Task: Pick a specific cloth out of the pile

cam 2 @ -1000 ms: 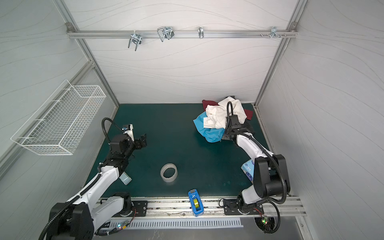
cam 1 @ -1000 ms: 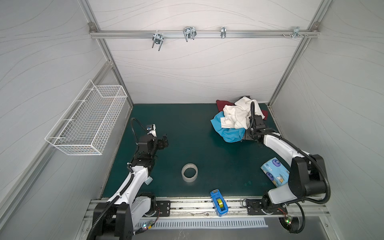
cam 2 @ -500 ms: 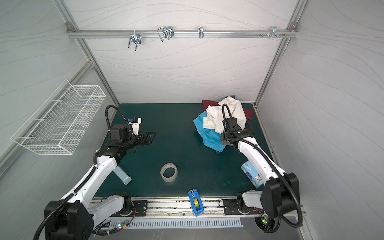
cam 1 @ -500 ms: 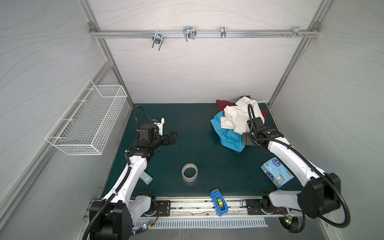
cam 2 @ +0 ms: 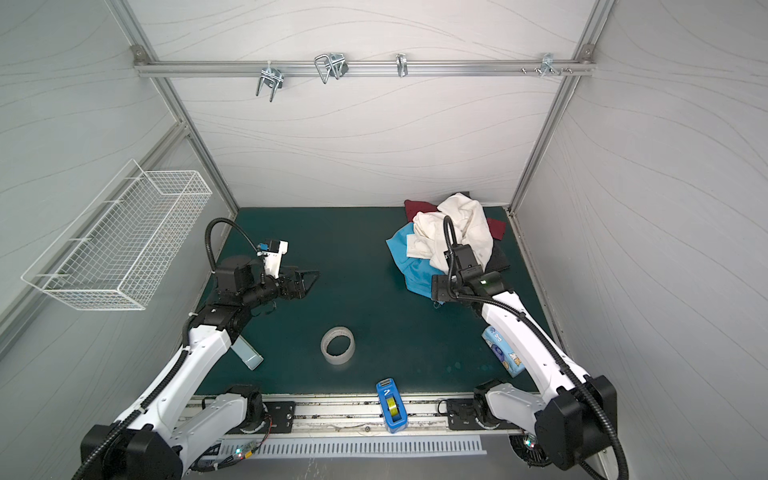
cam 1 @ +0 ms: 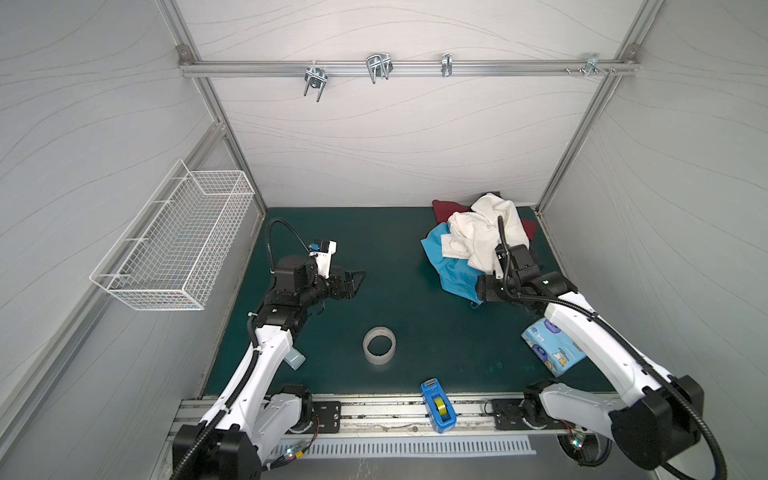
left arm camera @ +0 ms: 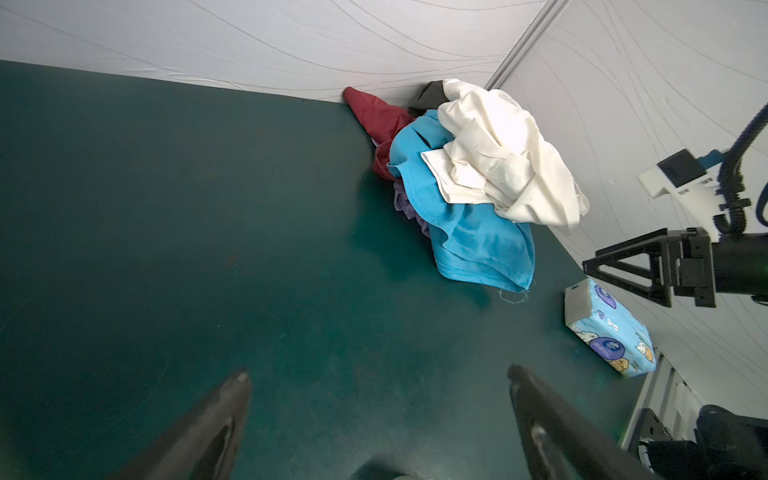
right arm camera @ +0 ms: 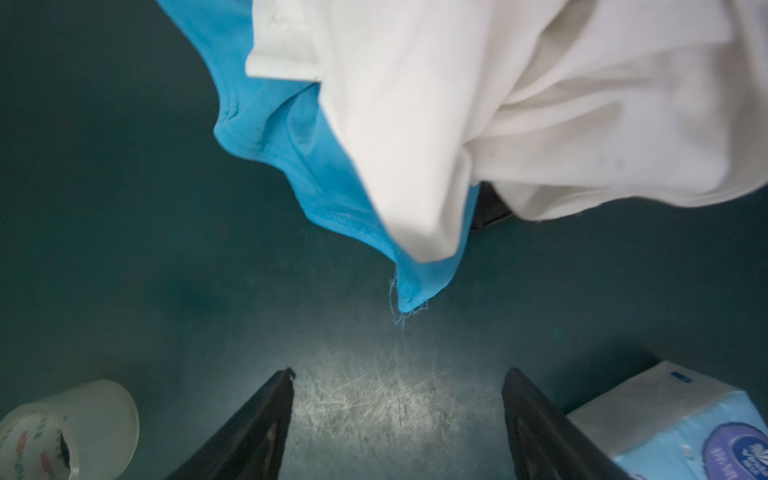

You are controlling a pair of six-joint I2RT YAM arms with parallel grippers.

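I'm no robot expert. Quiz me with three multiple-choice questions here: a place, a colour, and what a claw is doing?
1. Where on the table does the pile lie?
A. near left corner
B. far right corner
C. centre

2. Which colour of cloth lies on the blue cloth?
A. cream-white
B. yellow
C. green

3. The right gripper is:
A. shut on the blue cloth
B. open, empty
C. shut, empty

1 B: it hugs the back right corner.
2 A: the cream-white cloth drapes over it.
3 B: its jaws stand apart over bare table.
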